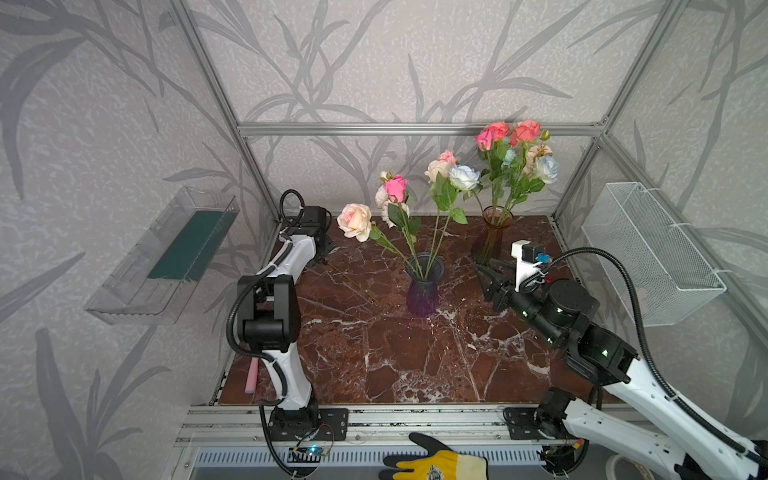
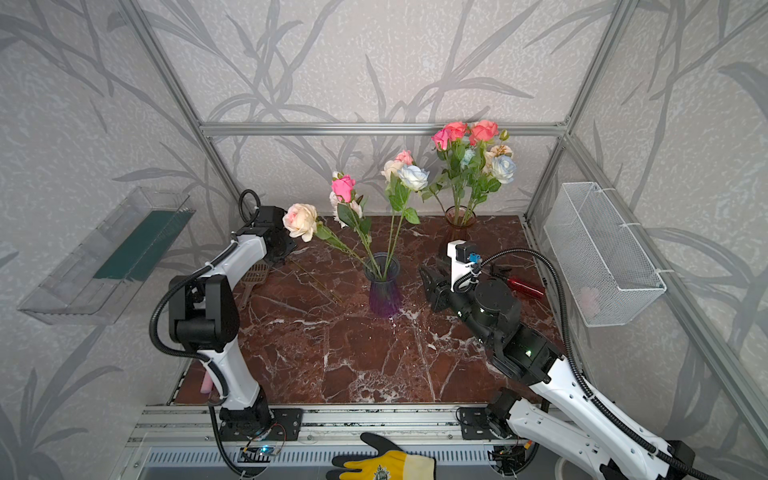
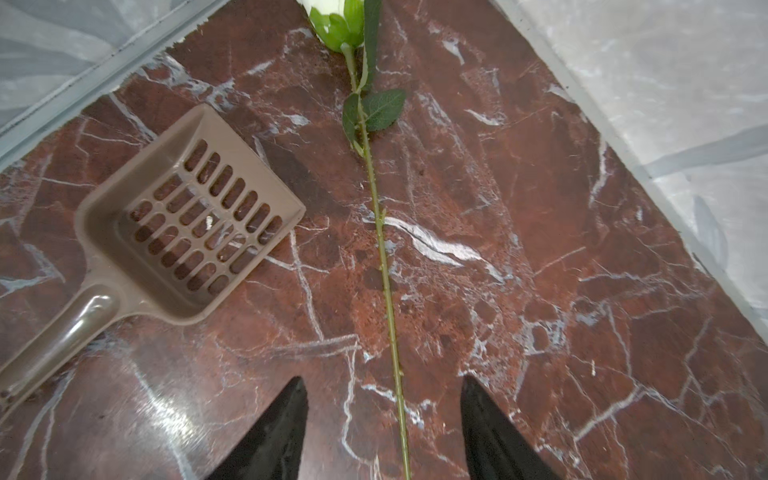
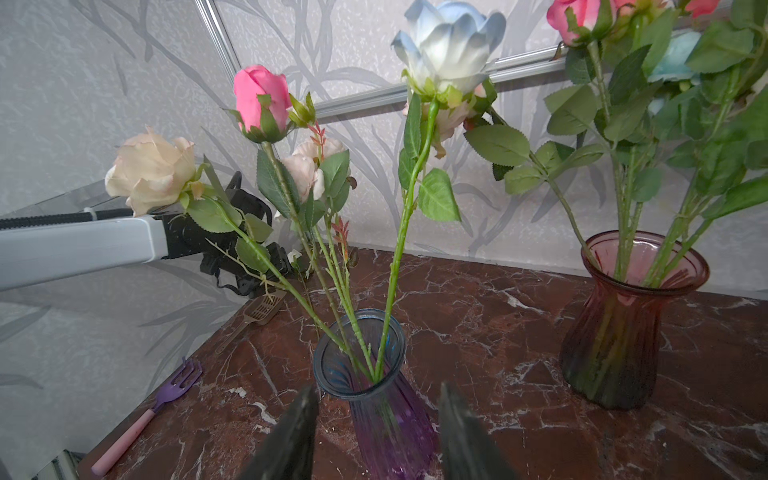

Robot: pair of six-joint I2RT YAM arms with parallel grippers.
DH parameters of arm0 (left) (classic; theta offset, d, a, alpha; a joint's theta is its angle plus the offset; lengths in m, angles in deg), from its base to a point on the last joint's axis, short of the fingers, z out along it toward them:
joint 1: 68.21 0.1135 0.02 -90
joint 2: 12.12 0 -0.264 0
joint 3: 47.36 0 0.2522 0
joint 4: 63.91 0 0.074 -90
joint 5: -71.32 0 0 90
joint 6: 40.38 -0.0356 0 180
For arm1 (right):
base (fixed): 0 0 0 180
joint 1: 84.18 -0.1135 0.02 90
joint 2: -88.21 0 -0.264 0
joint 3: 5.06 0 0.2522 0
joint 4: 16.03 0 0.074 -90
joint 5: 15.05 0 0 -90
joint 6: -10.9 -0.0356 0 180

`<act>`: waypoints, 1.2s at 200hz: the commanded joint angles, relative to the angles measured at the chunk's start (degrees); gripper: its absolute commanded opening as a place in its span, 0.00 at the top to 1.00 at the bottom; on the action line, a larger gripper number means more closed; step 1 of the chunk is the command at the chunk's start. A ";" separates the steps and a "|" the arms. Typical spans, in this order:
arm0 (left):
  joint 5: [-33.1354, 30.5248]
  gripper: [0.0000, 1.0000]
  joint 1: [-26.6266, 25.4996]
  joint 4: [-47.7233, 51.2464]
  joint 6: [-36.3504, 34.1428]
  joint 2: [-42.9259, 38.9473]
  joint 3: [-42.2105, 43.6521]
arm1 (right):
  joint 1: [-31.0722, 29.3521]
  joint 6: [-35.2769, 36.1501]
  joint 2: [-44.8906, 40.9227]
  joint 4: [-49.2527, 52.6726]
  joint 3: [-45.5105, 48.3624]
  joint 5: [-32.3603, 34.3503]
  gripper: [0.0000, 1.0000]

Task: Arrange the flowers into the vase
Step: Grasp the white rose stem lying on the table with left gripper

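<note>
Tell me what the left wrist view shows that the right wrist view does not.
Left wrist only: a rose stem lying flat on the table, passing between the open left gripper tips. Right wrist only: the purple vase and red vase holding flowers, a fork, the open right gripper. Both: the brown scoop and that table.

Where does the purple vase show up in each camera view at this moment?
Both top views: the purple vase stands near the middle of the table, holding roses.
Left wrist view: not in it.
Right wrist view: purple vase low in the middle, just ahead of the right hand.
Shared landmark: the red vase, to its right in all three.
</note>
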 commanded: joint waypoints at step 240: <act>8.06 0.90 3.69 14.23 -7.46 24.48 -21.45 | 0.20 -3.64 -3.23 2.98 4.14 -1.34 0.51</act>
